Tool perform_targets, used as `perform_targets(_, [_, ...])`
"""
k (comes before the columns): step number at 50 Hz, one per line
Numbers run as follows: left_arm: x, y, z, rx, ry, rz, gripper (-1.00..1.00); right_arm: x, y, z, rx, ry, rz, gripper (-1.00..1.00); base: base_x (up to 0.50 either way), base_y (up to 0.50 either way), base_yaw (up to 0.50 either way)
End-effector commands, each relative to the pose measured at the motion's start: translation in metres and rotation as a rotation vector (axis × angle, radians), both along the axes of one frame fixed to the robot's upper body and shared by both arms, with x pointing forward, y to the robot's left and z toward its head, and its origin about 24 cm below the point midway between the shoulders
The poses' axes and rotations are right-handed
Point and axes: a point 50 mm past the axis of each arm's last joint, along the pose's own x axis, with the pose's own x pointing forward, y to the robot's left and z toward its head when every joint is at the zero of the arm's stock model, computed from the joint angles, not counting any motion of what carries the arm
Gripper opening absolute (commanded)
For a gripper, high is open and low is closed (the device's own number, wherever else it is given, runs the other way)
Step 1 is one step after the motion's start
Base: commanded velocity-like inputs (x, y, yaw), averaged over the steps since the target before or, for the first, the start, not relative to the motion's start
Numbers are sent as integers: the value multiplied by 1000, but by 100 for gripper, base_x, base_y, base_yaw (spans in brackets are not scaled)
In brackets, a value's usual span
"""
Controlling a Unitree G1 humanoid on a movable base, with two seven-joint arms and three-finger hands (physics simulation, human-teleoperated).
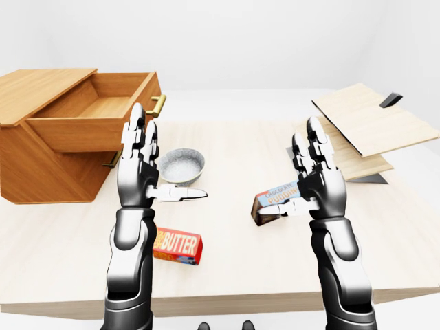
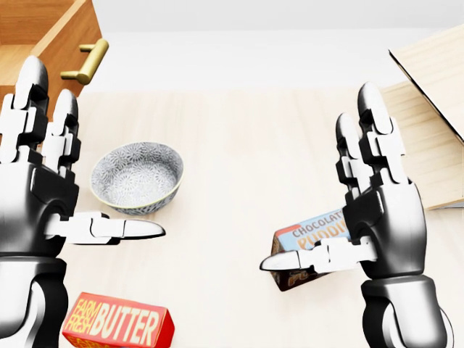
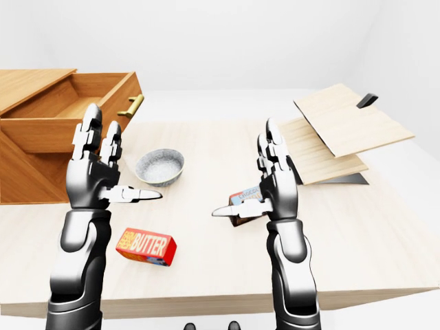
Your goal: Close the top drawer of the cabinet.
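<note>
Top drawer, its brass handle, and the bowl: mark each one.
top drawer (image 1: 103, 103), left-eye view, on its bare inside floor.
brass handle (image 2: 87, 63), head view, on the middle of the bar.
bowl (image 2: 136, 176), head view, on its patterned inside.

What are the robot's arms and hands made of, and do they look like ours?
Both arms are glossy dark metallic shells, rounded like armour. The left hand and right hand have dark palms and slender, human-like black fingers with joints, and a thumb with a silver-white segment and tapered tip. No cables, markings or sleeves show.
</note>
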Motion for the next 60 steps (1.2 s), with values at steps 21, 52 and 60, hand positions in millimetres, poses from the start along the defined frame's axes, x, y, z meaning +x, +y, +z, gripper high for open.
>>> perform_targets(21, [2, -2, 0, 7, 0, -5, 100, -2, 2, -2, -7, 5, 16, 100, 14, 4, 0])
perform_targets(52, [92, 40, -31, 559, 281, 449, 100, -2, 2, -1, -3, 3, 15, 100, 0, 0, 0])
perform_targets(60, [100, 61, -37, 607, 346, 532, 100, -2, 1, -2, -4, 7, 15, 100, 0, 0, 0])
